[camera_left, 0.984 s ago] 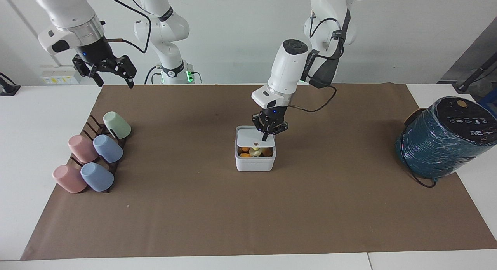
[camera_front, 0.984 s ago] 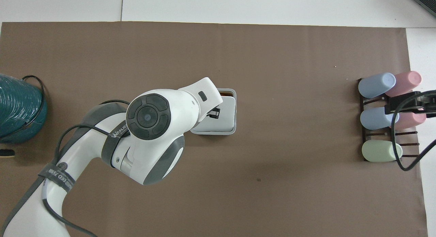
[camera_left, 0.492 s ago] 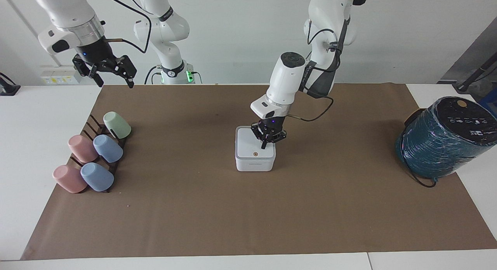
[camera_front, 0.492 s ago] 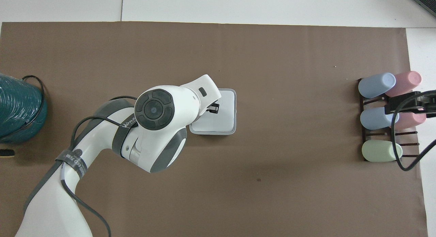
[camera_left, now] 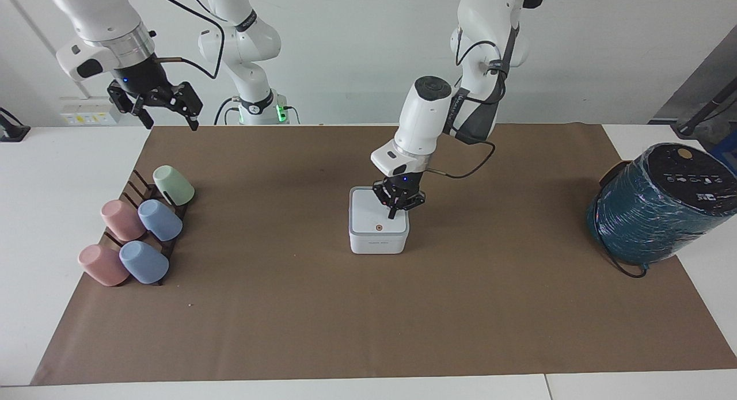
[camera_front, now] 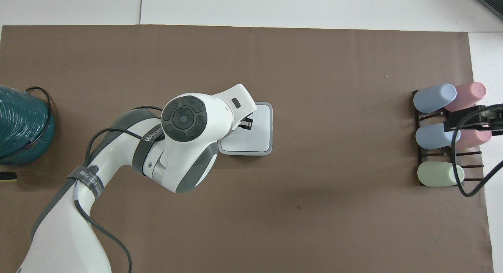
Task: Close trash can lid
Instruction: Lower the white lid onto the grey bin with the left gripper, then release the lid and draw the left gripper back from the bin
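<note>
The small white trash can [camera_left: 378, 244] stands in the middle of the brown mat. Its flat white lid [camera_left: 368, 214] with the orange dot lies level on the rim, with no gap showing. My left gripper [camera_left: 392, 214] is shut, and its joined fingertips point down onto the lid at the edge toward the left arm's end. In the overhead view the left arm covers part of the lid [camera_front: 260, 127], and the left gripper [camera_front: 246, 124] shows just past the wrist. My right gripper [camera_left: 170, 121] waits open in the air over the right arm's end of the table.
A dark rack with several pastel cups [camera_left: 138, 233] sits toward the right arm's end, under the right gripper [camera_front: 471, 121] in the overhead view. A large teal wrapped cylinder [camera_left: 656, 207] with a black cable lies at the left arm's end. Brown mat [camera_left: 368, 331] covers the table.
The lid swung down from partly raised, with contents showing, to flat on the can. My left gripper came down with it and has barely moved since. The right arm stayed still.
</note>
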`<action>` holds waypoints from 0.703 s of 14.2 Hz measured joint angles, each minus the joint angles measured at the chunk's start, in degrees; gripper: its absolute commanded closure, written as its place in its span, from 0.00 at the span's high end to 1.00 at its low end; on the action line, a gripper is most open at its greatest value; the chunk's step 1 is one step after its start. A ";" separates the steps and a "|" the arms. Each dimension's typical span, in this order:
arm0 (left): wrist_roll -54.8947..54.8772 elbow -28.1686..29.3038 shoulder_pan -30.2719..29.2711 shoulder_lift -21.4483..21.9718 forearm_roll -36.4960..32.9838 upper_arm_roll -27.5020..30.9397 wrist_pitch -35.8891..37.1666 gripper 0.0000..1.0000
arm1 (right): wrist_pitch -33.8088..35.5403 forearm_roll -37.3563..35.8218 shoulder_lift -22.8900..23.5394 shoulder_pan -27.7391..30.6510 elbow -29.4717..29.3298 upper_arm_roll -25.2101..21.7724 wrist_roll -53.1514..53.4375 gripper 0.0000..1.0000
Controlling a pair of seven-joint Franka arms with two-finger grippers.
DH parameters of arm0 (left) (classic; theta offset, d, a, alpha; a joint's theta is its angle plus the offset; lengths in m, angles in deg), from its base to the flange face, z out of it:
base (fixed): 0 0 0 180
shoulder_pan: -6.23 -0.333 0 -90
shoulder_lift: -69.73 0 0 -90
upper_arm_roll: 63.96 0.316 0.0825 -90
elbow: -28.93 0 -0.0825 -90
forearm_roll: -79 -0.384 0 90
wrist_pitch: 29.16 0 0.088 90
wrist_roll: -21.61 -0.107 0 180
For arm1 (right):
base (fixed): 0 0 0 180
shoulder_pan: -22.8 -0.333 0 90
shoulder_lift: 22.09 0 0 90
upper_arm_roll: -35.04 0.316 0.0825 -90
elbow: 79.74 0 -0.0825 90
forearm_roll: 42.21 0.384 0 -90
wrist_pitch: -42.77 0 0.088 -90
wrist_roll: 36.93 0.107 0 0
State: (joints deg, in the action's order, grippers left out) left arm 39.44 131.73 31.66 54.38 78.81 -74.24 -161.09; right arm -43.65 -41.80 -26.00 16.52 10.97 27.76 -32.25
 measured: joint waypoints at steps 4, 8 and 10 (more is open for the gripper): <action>0.00 -4.64 -0.08 0.26 -0.26 0.00 6.27 0.00 | 0.00 0.00 0.00 0.00 0.00 0.00 0.00 1.00; -0.04 -5.42 -2.23 2.69 -0.36 0.16 12.82 1.00 | 0.00 0.00 0.00 0.00 0.00 0.00 0.00 1.00; -0.23 -5.45 -5.28 5.17 -0.46 0.27 16.74 1.00 | 0.00 0.00 0.00 0.00 0.00 0.00 0.00 1.00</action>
State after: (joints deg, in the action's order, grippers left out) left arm 39.22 126.28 26.38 59.55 78.36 -73.97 -144.35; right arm -43.65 -41.80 -26.00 16.52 10.97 27.76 -32.25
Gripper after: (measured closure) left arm 0.692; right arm 0.000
